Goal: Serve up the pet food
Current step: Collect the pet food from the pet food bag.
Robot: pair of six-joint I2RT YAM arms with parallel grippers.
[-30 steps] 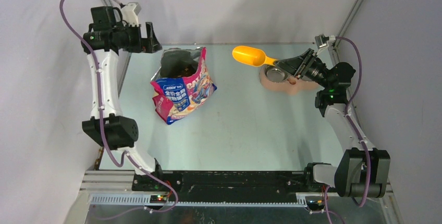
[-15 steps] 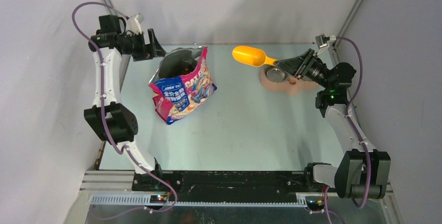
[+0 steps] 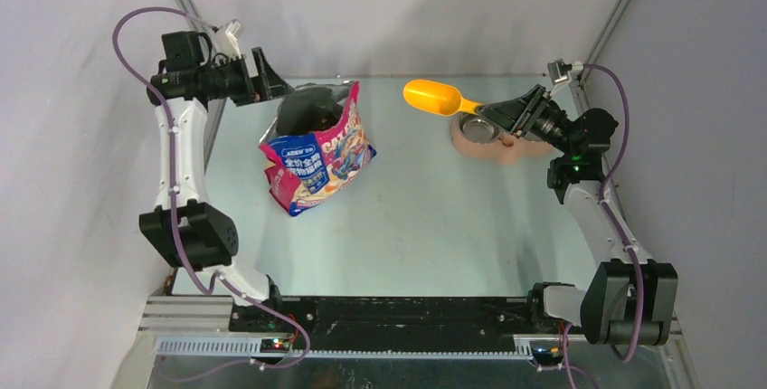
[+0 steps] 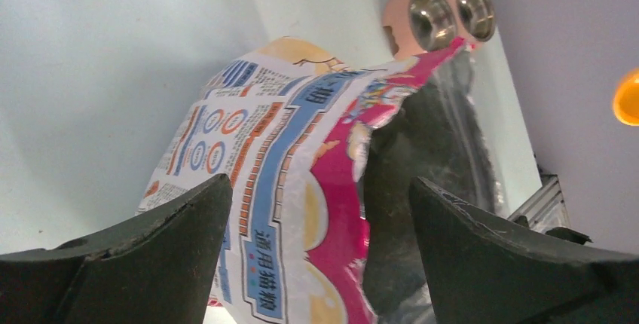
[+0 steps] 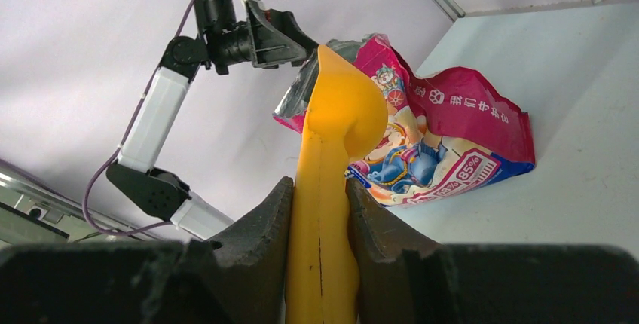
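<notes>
The pink-and-blue printed bag (image 3: 317, 158) stands open at the table's back left, its mouth facing up. The bag's dark inside (image 4: 422, 151) shows, but I cannot make out the pet food pellets in it. My left gripper (image 3: 269, 81) is open at the bag's rear-left rim. In the left wrist view its jaws (image 4: 320, 184) stand wide, with the bag's wall (image 4: 286, 158) seen between them; I cannot tell whether they touch it. My right gripper (image 3: 496, 110) is shut on the handle of the yellow scoop (image 3: 430, 95), held in the air with its bowl toward the bag (image 5: 444, 128).
A pink feeder with two steel bowls (image 3: 493, 140) sits at the back right, under my right gripper; it also shows in the left wrist view (image 4: 444, 15). Walls and frame rails close in the table's back and sides.
My left arm has shifted, bringing its open gripper slightly down and closer to the bag's rim. The bag's top edge has shifted a little. My right arm and the scoop have not moved.
</notes>
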